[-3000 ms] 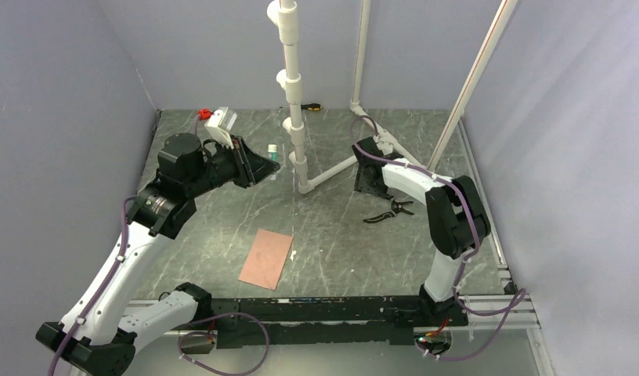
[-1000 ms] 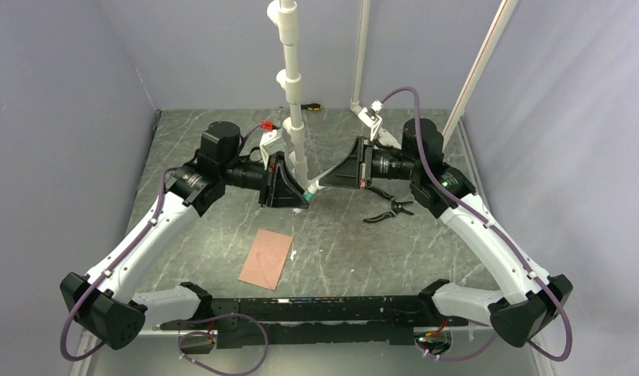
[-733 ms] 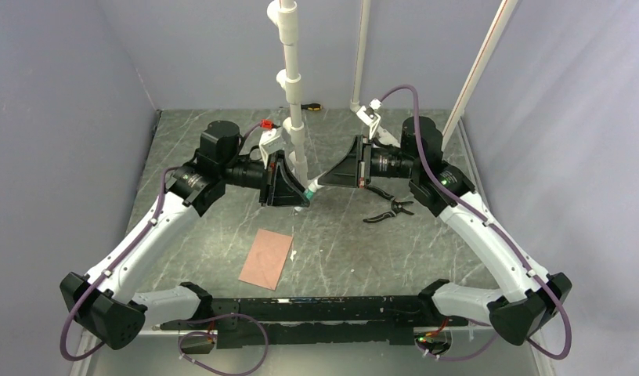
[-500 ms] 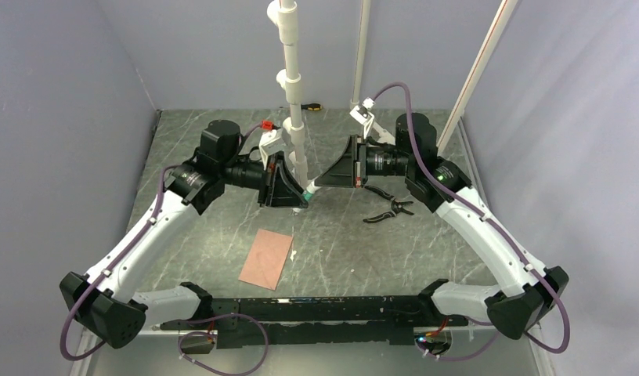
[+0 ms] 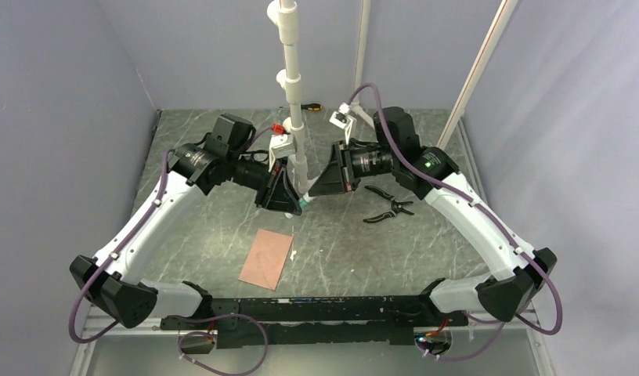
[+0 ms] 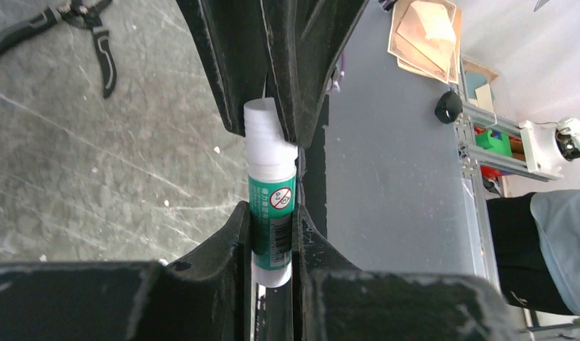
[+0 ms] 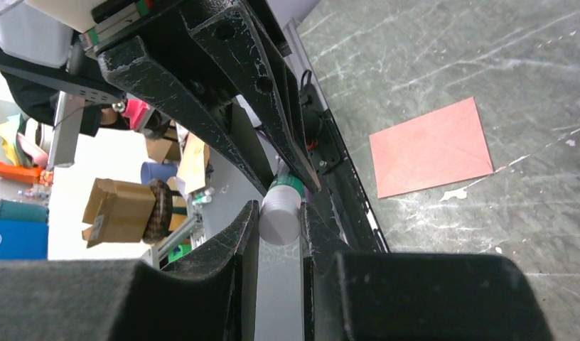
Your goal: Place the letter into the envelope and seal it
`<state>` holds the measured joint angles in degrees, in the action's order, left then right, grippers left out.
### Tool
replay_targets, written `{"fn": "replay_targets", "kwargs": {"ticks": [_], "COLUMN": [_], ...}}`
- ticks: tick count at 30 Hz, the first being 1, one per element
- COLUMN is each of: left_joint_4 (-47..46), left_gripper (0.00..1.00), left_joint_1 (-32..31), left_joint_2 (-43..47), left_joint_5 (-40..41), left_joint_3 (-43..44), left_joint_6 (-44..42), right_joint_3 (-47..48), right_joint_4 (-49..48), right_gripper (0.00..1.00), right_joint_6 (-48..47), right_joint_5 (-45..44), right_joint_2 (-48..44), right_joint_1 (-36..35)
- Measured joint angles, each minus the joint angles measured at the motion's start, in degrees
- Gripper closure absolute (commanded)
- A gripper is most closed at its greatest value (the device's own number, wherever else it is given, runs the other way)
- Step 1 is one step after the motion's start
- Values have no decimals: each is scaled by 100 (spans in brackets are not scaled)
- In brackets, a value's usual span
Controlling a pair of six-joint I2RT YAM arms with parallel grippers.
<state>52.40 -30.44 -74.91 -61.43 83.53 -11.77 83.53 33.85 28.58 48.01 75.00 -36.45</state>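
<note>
- Left gripper (image 5: 291, 204) is up in the air, well off the table (image 5: 222, 227). Its jaws are pinched down nearly closed on the green-labelled body of a glue stick (image 5: 304, 203). In the left wrist view the label sits right between its two fingers.
- Envelope (image 5: 266, 258) lies flat on the table, below that gripper and back toward the arm bases. Nothing is touching it. From here it just reads as a plain pinkish rectangle, so I can't tell if the flap is open or folded down.
- No sign of the letter as a separate sheet in any view. My guess is it's already tucked inside the envelope, but I honestly can't tell.
- Glue stick bridges the gap between both grippers, tilted a bit, with its white end pointing away from the left one.
- Right gripper (image 5: 315, 191) comes in nose to nose with the left. It's also squeezed nearly closed, on that white end of the stick.
- Pliers (image 5: 388, 209) sit on the table under and a little beyond the right gripper. They're not involved.
- Step-wise this looks like the sealing part, getting the glue stick uncapped.
- Next move probably calls for the right gripper to pull straight off along the stick while the left grips firmly. If the pull goes sideways, the stick could twist out.
</note>
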Motion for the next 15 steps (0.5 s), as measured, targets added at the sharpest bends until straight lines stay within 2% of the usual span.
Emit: {"fn": "replay_targets", "kwargs": {"ticks": [7, 15], "left_joint_4": [570, 221], "left_gripper": [98, 98], "left_joint_1": [-13, -48], "left_joint_2": [-79, 195], "left_joint_5": [323, 1014], "left_joint_3": [101, -166], "left_joint_6": [-284, -245], "right_joint_3": [221, 188], "right_joint_4": [503, 391], "right_gripper": [100, 100], "right_joint_6": [-313, -199], "right_joint_5": [-212, -640], "right_joint_2": [343, 450], "right_joint_1": [-282, -420]}}
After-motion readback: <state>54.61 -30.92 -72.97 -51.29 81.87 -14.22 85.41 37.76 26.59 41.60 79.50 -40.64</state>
